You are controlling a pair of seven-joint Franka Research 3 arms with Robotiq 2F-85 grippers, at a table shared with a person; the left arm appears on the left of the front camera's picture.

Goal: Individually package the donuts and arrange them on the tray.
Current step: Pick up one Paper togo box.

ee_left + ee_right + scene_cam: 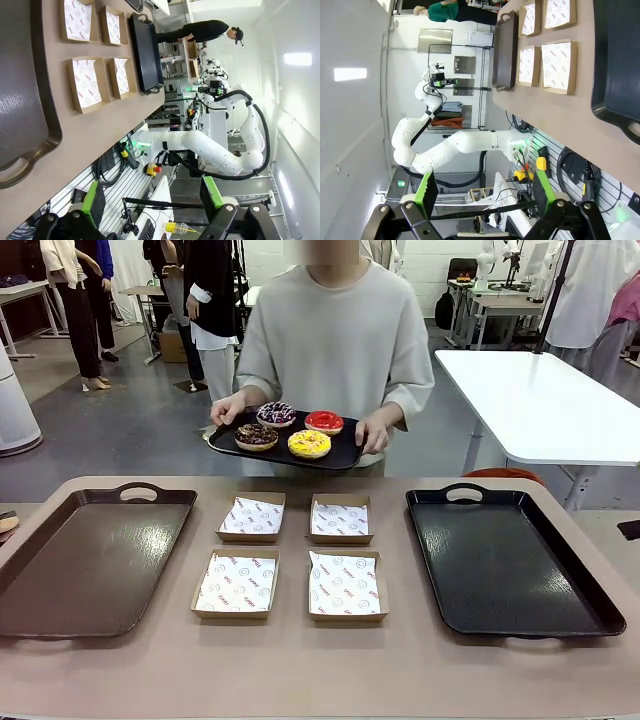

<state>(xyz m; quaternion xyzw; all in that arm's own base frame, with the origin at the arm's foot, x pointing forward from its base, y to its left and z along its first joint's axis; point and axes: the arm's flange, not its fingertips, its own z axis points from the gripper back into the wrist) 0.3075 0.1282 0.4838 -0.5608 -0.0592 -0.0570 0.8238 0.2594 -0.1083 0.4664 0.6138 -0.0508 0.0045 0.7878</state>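
I am holding both claws wide apart and empty: my left gripper (152, 200) and my right gripper (485, 190) are hanging off the near edge of the table (300, 670), green pads spread, nothing between them.

As I judge it, the job is not yet begun. All four donuts are sitting on a small black serving tray (225, 443) that a person is holding at the far side of the table: a chocolate-brown donut (256, 436), a dark donut with multicoloured sprinkles (276, 414), a yellow donut (309, 443) and a glossy red donut (324, 421). Every one is waiting to be boxed and then set out.

Four shallow cardboard boxes (237, 584) are lying in a square mid-table, each lined with printed white paper, none filled. A matte brown tray (90, 560) with rounded corners and handle slots is flanking them on my left, a shinier black tray (505, 565) on my right; both are bare.
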